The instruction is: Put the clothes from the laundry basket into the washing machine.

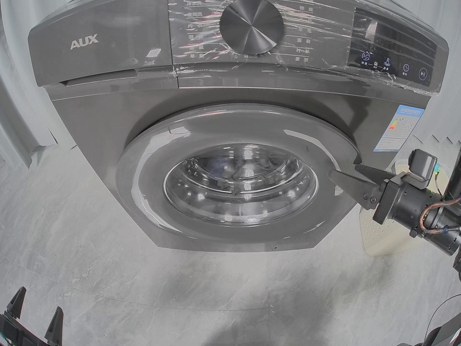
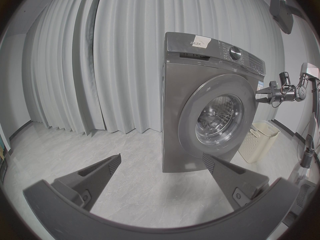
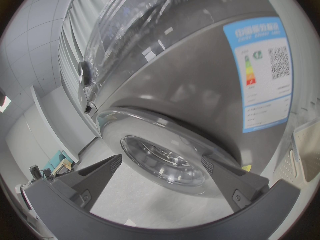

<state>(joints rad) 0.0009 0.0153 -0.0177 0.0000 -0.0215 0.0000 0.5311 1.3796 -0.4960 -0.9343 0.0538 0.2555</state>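
Observation:
The grey washing machine [image 1: 96,121] stands in front of me with its round glass door [image 1: 240,183] closed. My right gripper [image 1: 345,170] is open, its fingertips at the door's right rim, one finger over the rim and one beside it. The right wrist view looks closely along the door [image 3: 160,160], with the right gripper [image 3: 161,157] spread wide. The cream laundry basket [image 1: 384,239] stands on the floor just right of the machine, behind the right arm; what is inside it is hidden. My left gripper [image 1: 37,308] hangs low at the near left, open and holding nothing, well away from the machine [image 2: 200,100].
Pale curtains [image 2: 100,67] hang behind and to the left of the machine. Grey tiled floor [image 1: 192,284] lies open in front of the door. The basket [image 2: 258,142] sits close against the machine's right side. A blue label [image 1: 398,128] is stuck on the front at the right.

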